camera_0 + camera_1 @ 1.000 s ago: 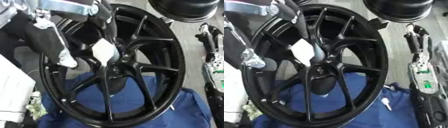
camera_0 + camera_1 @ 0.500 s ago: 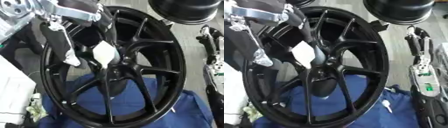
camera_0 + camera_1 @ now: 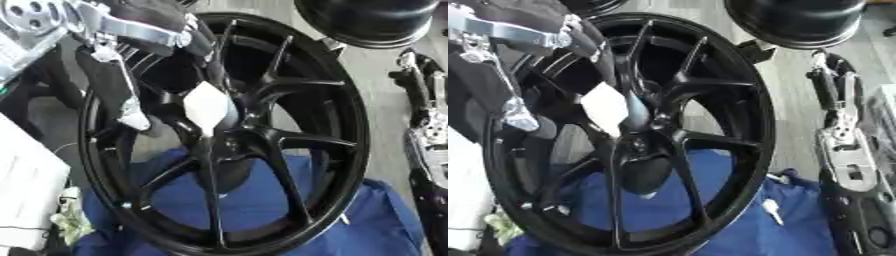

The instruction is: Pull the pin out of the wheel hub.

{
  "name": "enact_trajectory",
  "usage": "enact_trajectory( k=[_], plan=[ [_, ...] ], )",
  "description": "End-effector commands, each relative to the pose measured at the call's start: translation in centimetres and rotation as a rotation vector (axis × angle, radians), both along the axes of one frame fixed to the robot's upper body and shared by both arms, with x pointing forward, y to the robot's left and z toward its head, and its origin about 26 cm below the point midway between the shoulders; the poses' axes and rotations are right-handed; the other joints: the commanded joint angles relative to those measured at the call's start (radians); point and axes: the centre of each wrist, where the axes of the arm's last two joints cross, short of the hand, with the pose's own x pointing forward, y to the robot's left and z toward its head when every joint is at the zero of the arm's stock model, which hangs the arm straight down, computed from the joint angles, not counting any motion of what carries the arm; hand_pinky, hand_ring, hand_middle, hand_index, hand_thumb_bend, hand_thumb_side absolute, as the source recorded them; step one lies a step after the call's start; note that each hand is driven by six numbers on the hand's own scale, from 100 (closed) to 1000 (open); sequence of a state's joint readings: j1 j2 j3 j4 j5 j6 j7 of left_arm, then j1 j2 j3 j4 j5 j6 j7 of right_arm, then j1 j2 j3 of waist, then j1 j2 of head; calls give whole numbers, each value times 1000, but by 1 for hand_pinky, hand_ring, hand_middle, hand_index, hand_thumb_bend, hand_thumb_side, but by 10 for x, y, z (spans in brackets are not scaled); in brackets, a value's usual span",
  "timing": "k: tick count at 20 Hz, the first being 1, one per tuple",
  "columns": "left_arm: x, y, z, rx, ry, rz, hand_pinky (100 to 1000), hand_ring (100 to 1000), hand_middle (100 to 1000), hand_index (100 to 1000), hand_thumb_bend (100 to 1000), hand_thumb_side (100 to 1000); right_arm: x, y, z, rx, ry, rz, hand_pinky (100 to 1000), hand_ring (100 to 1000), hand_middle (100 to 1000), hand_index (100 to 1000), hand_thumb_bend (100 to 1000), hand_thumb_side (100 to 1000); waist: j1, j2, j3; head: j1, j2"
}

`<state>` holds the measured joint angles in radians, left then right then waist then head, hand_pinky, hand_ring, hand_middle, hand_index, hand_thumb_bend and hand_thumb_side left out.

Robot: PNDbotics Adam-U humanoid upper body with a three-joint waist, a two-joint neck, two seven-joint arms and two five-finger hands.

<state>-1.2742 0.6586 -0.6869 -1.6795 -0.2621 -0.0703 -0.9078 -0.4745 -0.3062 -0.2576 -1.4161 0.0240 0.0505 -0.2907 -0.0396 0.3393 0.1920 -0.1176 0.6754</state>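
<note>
No readable text from my seat.
I can make out no lettering, numbers or brand marks on the black wheel hub (image 3: 262, 135), the white tag (image 3: 206, 106) at its centre, or the blue cloth (image 3: 254, 200) beneath.

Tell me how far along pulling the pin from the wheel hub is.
Nothing looks finished. The white pin sits at the hub of the black wheel. The left hand reaches over the spokes beside it, not gripping it. Grasping and pulling remain. The right hand idles at the right.
</note>
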Motion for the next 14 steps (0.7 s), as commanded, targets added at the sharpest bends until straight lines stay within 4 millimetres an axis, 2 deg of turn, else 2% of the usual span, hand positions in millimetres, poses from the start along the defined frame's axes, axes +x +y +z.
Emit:
enact_trajectory(
  k=[1,7,14],
  plan=[
    [1,3,8,-12,-30,9,861,819,772,829,536,100,1,-3,11,-26,-26,-1,785,666,694,770,100,684,2,-20,-3,-5,-6],
    [6,1,8,-19,-13,11,859,820,774,825,519,100,1,-1,10,-28,-20,4,785,665,695,769,100,685,0,-19,-4,0,-18],
    [13,-2,-1,-20,62,-7,841,809,756,799,411,135,2,0,10,-29,-18,7,785,663,693,769,100,689,0,-17,-6,6,-25]
  ],
)
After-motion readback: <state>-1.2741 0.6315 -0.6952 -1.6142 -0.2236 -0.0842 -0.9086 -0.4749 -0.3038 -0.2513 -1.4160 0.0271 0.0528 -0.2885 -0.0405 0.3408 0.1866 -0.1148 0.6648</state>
